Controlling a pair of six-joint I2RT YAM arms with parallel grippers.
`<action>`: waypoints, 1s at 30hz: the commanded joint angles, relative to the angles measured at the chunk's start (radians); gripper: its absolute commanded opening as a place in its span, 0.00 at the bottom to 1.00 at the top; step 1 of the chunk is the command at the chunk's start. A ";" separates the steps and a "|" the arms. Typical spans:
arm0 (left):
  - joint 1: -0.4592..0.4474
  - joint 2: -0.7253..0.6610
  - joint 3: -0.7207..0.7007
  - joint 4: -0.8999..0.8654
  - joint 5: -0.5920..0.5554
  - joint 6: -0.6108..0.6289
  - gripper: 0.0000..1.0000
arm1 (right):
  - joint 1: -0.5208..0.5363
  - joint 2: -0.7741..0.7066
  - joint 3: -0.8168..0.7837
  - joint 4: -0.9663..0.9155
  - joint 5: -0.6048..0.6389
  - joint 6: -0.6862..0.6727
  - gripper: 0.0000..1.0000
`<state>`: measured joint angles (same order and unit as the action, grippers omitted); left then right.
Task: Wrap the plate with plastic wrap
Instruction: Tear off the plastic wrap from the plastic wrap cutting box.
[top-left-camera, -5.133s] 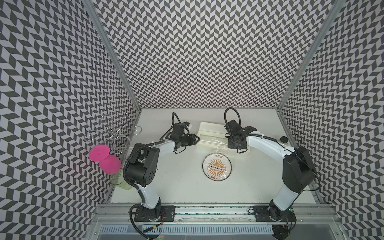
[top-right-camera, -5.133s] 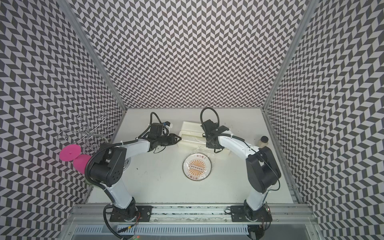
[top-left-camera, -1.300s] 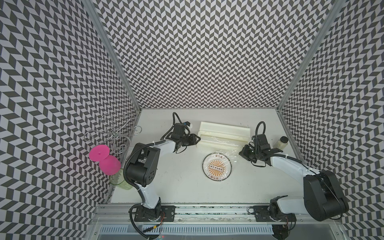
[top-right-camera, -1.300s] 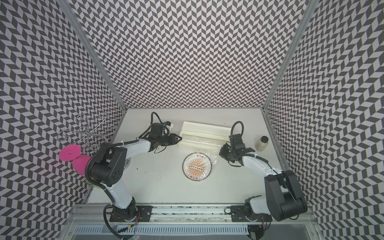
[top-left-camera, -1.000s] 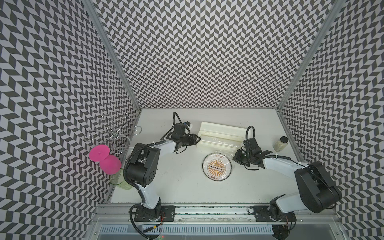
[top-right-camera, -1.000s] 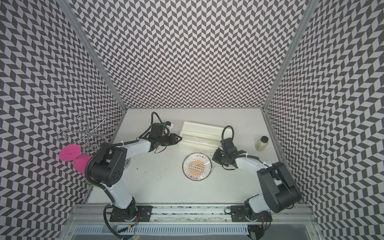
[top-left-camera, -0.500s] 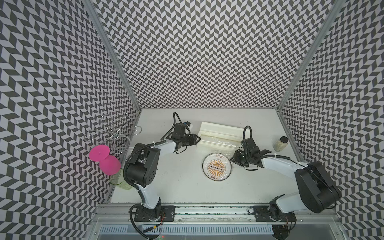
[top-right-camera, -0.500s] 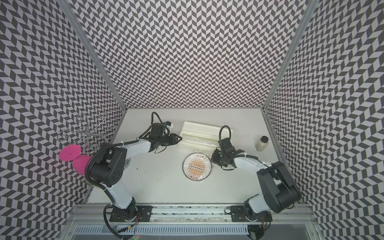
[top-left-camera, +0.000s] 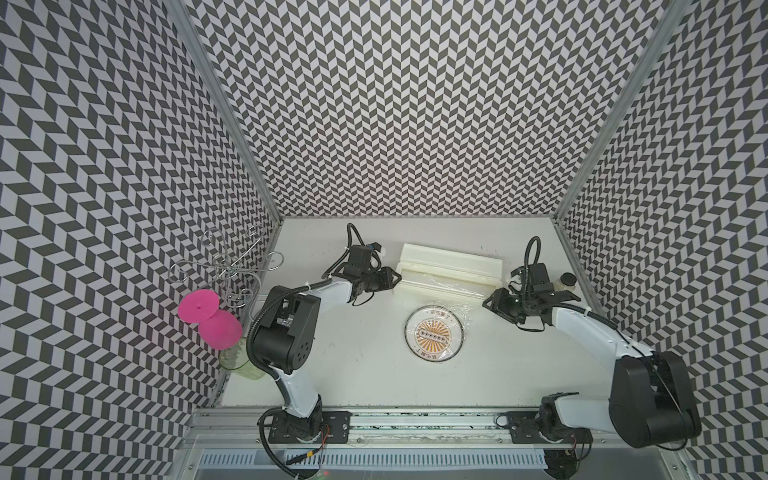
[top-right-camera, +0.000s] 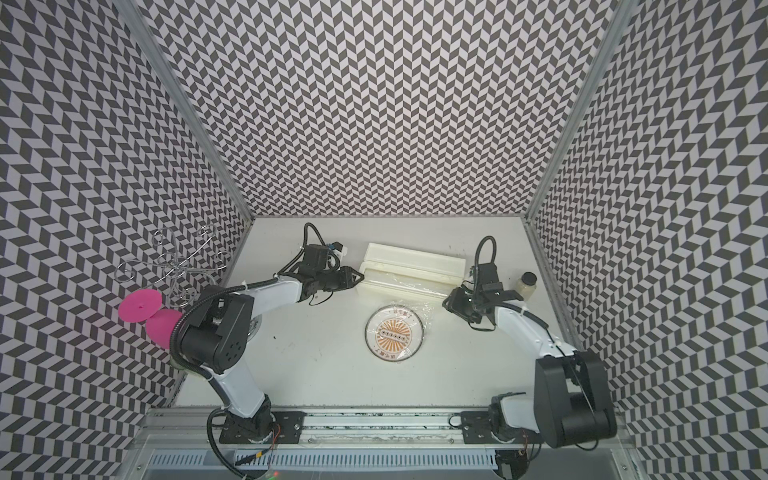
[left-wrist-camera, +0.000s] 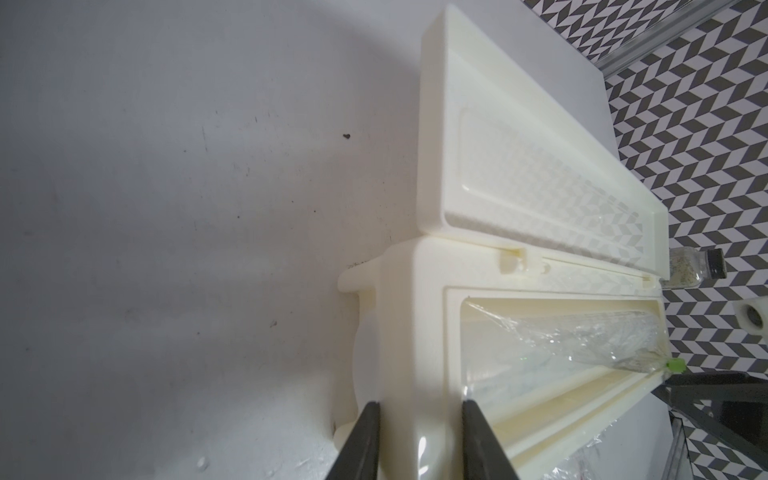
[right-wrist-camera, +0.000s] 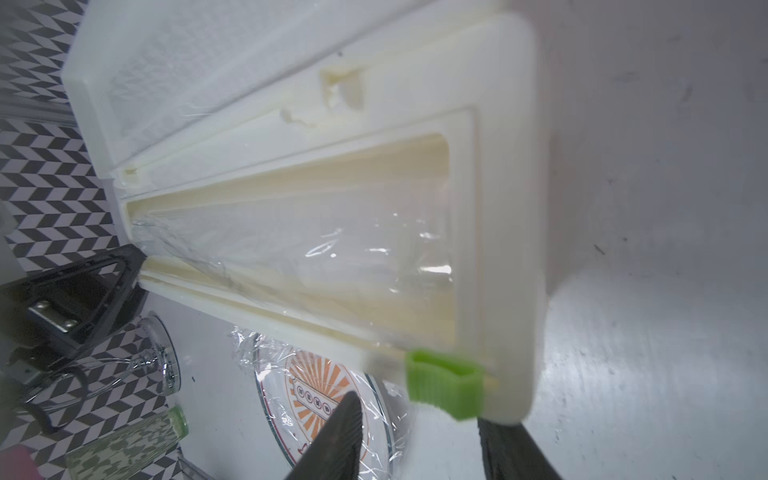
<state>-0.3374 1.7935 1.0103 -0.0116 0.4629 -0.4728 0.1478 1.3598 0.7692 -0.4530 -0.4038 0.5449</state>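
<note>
Cling governs how the plastic wrap (right-wrist-camera: 390, 401) will behave. I judge it near weightless, limp, quick to stick to itself and easy to tear. It wants a flat pinch at a loose edge or corner beyond the rim of the plate (top-left-camera: 435, 334), then a gentle, even pull. The film runs out of the open tray of the cream-white wrap box (top-left-camera: 449, 268), over the box's front lip, and lies crinkled across the plate. The plate sits flat on the desk (top-left-camera: 374, 365) just in front of the box, on the side nearer the arm bases. Whether the sheet is cut free of the roll I cannot tell. The plate looks stiff, smooth and glossy. It would probably slide if the film dragged sideways, so tucking should press down and under the rim.

At the box's left end the left fingers (left-wrist-camera: 360, 440) straddle the end wall, one outside it and one at the tray's inner edge. They are closed onto that wall and pin the box to the desk. At the box's right end the right fingers (right-wrist-camera: 336, 436) stand spread apart and hold nothing. A green tab (right-wrist-camera: 444, 388) on the front lip sits just beyond their tips, facing the gap, and I see no contact with it.
</note>
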 joint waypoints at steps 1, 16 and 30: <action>0.005 0.085 -0.032 -0.280 -0.060 0.025 0.32 | -0.002 0.070 0.033 0.174 -0.070 0.029 0.47; 0.112 -0.028 0.110 -0.305 0.009 -0.025 0.56 | 0.001 0.188 0.220 0.041 0.009 -0.085 0.55; 0.098 -0.355 -0.162 -0.304 0.121 -0.070 0.67 | 0.017 0.024 0.078 0.022 -0.015 -0.100 0.57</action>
<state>-0.2214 1.4578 0.8673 -0.2943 0.5457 -0.5304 0.1570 1.3590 0.8265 -0.4923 -0.4038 0.4450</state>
